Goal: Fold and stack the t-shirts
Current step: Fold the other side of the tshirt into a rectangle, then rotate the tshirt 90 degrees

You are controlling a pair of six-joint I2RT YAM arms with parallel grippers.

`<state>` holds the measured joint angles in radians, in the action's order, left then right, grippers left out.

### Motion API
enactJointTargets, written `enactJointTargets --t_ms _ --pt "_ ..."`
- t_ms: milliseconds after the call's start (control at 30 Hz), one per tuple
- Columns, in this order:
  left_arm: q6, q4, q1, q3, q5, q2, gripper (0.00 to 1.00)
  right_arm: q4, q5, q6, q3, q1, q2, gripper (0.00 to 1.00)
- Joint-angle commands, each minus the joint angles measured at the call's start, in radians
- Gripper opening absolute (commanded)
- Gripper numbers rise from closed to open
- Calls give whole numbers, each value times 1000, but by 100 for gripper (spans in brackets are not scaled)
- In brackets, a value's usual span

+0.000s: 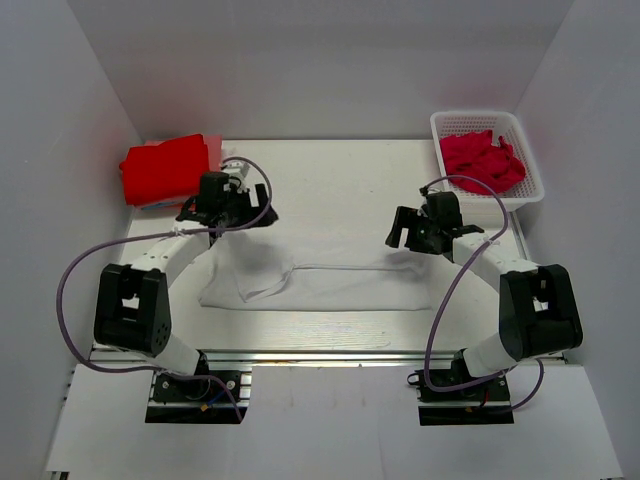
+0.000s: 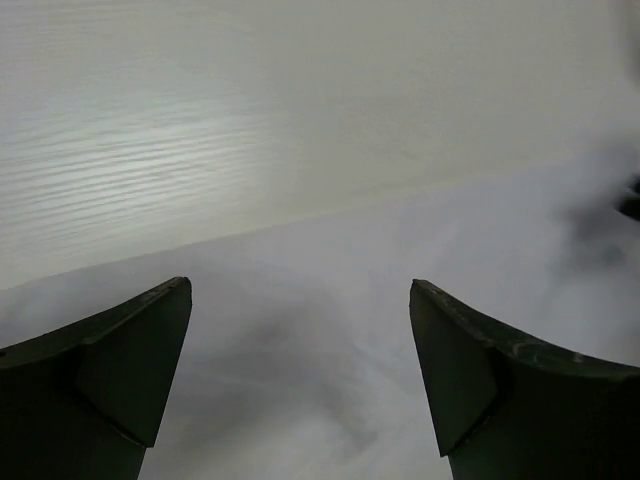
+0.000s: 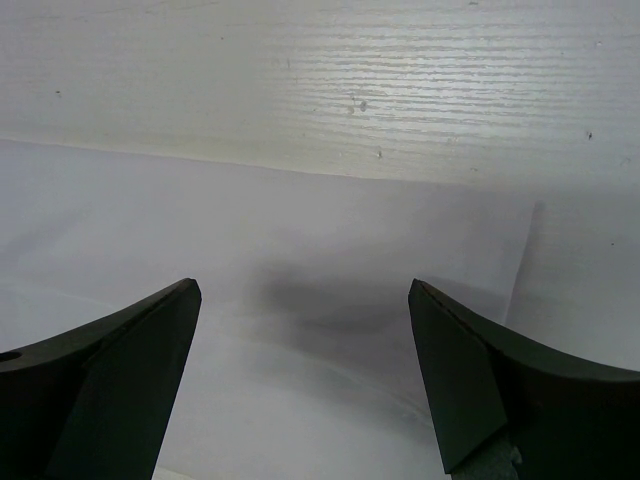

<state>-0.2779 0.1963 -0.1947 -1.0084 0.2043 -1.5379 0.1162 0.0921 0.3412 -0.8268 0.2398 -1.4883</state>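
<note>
A thin white t-shirt (image 1: 330, 280) lies folded into a wide band across the middle of the table. My left gripper (image 1: 267, 204) hovers open over its back left corner, and in the left wrist view only white cloth (image 2: 330, 250) shows between the spread fingers of the left gripper (image 2: 300, 295). My right gripper (image 1: 398, 227) is open over the back right part, and the same white t-shirt (image 3: 300, 220) lies beneath the right gripper (image 3: 305, 300). Neither holds anything. A folded red t-shirt (image 1: 163, 168) sits at the back left. Crimson-pink t-shirts (image 1: 483, 160) lie bunched in the basket.
The white lattice basket (image 1: 531, 188) stands at the back right against the wall. White enclosure walls close in the left, right and back. Bare pale wood table (image 2: 200, 120) lies beyond the cloth's far edge, also in the right wrist view (image 3: 350, 80).
</note>
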Motion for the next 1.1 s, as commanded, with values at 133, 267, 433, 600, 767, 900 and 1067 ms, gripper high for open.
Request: enactJointTargets --t_ms 133,267,433,600,767,900,1067 --pt "-3 -287 -126 158 677 -50 100 -27 34 -11 5 1 22 90" --pt "-1 -373 -166 223 759 -73 100 -27 43 -4 6 0 11 90" --pt "8 -366 -166 255 718 -166 100 -36 51 -2 12 -2 5 90" --pt "-1 -443 -166 275 734 -293 100 -39 44 -2 20 -2 2 90" --pt "-24 -535 -166 297 807 -357 100 -35 21 -2 26 -2 6 90" --pt "57 -360 -166 246 713 -259 100 -39 -9 -1 15 1 13 90" --pt "112 -83 -175 38 431 -151 100 -84 -37 35 -14 1 14 90"
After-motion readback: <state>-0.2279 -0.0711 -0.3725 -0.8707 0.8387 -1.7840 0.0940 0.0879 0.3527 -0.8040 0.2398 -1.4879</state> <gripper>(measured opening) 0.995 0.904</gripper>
